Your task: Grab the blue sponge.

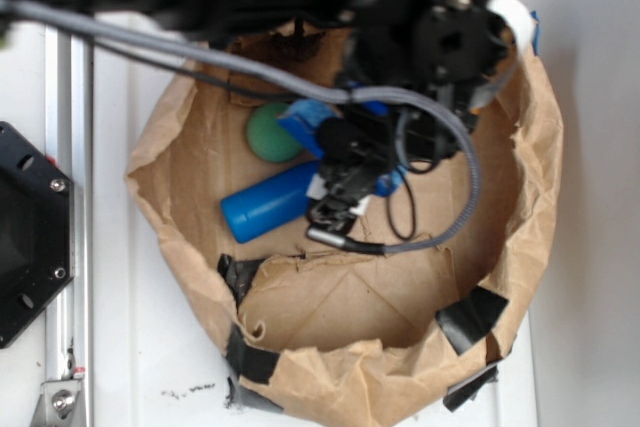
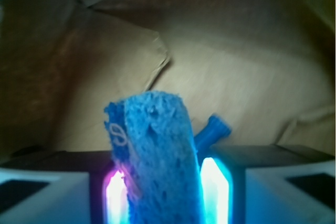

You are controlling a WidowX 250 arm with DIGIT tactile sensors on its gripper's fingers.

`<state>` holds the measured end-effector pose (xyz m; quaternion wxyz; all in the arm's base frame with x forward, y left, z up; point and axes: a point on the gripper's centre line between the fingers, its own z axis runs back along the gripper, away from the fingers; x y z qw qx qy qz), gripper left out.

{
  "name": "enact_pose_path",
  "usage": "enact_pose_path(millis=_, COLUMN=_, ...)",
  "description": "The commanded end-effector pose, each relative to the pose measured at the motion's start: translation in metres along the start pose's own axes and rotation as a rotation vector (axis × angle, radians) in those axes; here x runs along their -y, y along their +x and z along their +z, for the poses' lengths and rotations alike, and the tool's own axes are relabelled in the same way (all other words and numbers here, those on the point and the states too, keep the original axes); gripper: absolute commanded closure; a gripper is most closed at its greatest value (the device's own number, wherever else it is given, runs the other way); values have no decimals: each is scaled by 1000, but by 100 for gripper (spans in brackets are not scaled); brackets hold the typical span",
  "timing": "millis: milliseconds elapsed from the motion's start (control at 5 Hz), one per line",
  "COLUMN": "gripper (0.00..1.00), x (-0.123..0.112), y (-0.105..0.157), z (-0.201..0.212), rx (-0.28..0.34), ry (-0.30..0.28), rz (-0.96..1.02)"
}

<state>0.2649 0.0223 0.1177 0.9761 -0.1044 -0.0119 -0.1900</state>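
Tool state: your tool [image 2: 163, 187] was clamped on the blue sponge [image 2: 155, 156], which stood upright between the lit pads [image 2: 214, 190].
Step advice: you did best to keep that squeeze steady and lift straight up, clear of the paper bag [image 1: 520, 147] walls.
Sponge position: inside the bag, just beside the blue bottle [image 1: 268, 204].
Sponge look: rough, porous blue, with a darker layer along one face.

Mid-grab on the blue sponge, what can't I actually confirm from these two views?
- Exterior: the end effector and cables cover most of the blue sponge, so the contact is hidden.
- Wrist: the bottom edge cuts off the sponge's lower part.
- Wrist: the sponge hides part of a small, thin blue object.
- Exterior: the sponge covers part of the green ball.
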Motion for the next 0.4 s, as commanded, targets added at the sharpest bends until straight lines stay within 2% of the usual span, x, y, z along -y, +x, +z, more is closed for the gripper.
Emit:
enact_pose_path(millis=0, gripper=100, x=14, y=-12, z=43, rx=118, ry=72, rz=30)
enact_pose_path(millis=200, gripper=100, x=14, y=-11, z=44, rx=133, ry=76, rz=45)
